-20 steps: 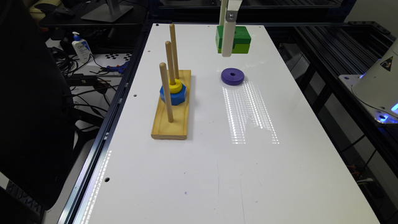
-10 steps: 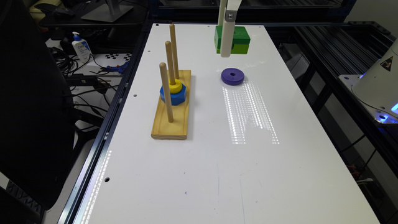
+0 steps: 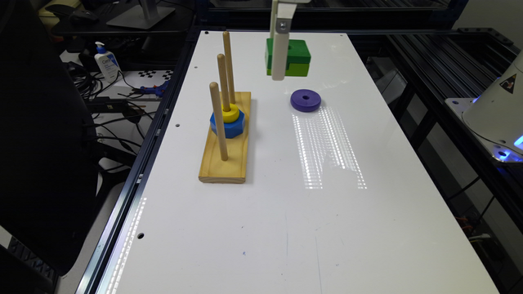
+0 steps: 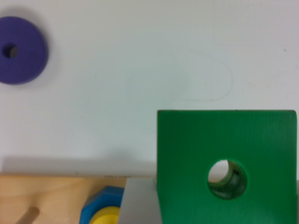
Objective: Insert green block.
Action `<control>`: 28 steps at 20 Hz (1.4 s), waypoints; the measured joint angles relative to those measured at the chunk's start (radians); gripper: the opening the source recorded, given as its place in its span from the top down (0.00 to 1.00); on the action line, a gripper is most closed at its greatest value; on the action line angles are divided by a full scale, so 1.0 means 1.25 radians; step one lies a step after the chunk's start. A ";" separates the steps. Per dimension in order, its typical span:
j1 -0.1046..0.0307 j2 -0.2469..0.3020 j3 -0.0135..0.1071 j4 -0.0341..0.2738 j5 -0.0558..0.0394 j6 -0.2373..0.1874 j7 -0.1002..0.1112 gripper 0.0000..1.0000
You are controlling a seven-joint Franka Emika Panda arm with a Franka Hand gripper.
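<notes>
I count three pegs on the base [image 3: 224, 163]; the middle peg [image 3: 222, 81] carries one blue hexagon [image 3: 229, 124] under one yellow ring [image 3: 231, 113]. One purple ring [image 3: 305, 100] lies on the surface [image 3: 286, 228]. The tool [image 3: 280, 61] is clamped on the block [image 3: 296, 53], lifted at the far end; its finger hides part of the block.

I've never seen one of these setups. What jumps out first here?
The green block, gripped by the gripper, seems to hang above the far end of the white table. A purple ring lies flat just nearer. Toward the exterior view's left, a wooden base carries three pegs; the middle one holds a yellow ring on a blue hexagonal piece.
</notes>
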 joint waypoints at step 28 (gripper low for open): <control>0.008 0.195 0.029 0.247 -0.0257 -0.030 0.045 1.00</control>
